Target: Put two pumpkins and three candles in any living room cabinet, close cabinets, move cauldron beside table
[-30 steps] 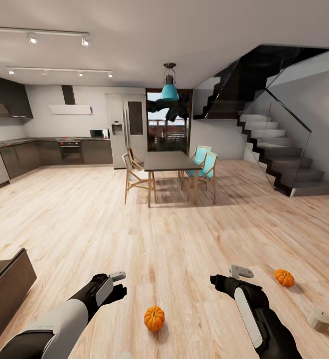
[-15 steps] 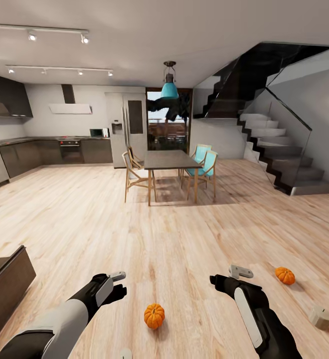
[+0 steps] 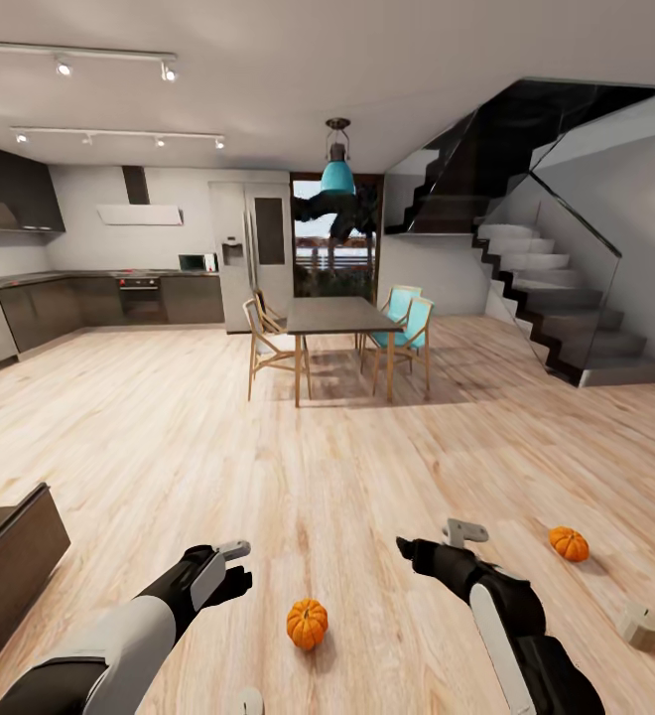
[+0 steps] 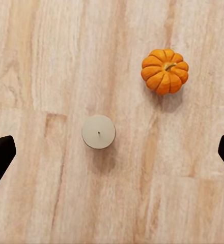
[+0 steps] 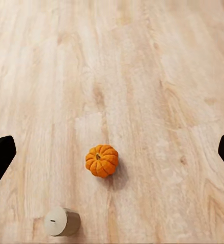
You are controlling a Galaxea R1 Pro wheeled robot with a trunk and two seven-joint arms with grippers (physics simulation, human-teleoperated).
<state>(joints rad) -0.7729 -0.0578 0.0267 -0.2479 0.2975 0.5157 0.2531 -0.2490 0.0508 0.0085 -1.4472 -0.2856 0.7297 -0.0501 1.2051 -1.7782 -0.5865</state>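
Note:
Two orange pumpkins lie on the wooden floor, one (image 3: 308, 623) between my arms and one (image 3: 569, 543) to the right. A beige candle (image 3: 640, 626) stands upright near the right pumpkin, and another candle (image 3: 249, 701) stands at the picture's lower edge. My left gripper (image 3: 240, 566) hangs open above the floor; its wrist view has that candle (image 4: 98, 131) and a pumpkin (image 4: 165, 70) below it. My right gripper (image 3: 432, 541) is open too, over a pumpkin (image 5: 102, 160) and the other candle (image 5: 62, 221). A corner of the dark cabinet (image 3: 10, 566) is at the left. The cauldron is out of view.
A dining table (image 3: 337, 318) with wooden and turquoise chairs stands ahead in the middle of the room. Kitchen counters (image 3: 89, 303) line the far left wall. A staircase (image 3: 566, 318) with a glass rail rises at the right. Wide bare floor lies between.
My right gripper has shifted a little to the left and forward. The whole view has drifted slightly, so the camera moved. Pumpkins and candles rest where they were.

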